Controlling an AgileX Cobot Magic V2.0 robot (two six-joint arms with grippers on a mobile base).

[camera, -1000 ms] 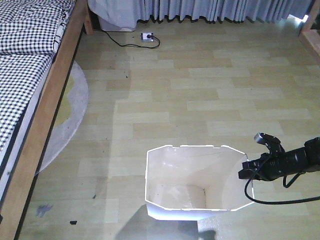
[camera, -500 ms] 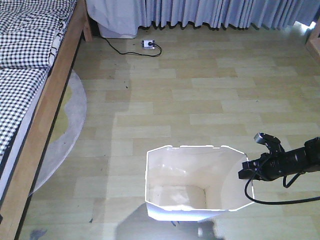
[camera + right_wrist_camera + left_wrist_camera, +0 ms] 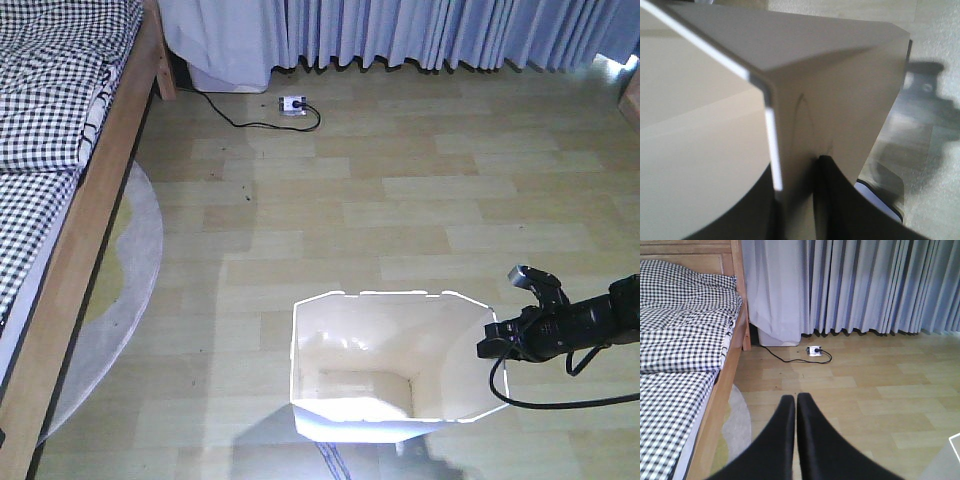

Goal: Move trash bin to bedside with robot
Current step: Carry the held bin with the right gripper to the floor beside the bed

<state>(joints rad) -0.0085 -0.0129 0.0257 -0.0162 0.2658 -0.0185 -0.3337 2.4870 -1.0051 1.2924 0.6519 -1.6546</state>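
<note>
Carry progressing: floor (image 3: 400, 200) has slid past, trash bin (image 3: 375, 335) stays rim-pinched in right gripper (image 3: 493, 340), left gripper (image 3: 796, 407) closed empty, bed (image 3: 50, 110) alongside.

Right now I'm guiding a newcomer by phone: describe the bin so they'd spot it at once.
Start at the checked bed and cross the floor past the rug. The bin stands there, the right gripper clamped on its rim. It's the only white, open-topped box; the rug lies flat.

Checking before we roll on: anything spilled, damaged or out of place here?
Nothing spilled; the trash bin is upright and empty. Faint crease lines mark its wall beside the right gripper; a power strip lies on the floor.
</note>
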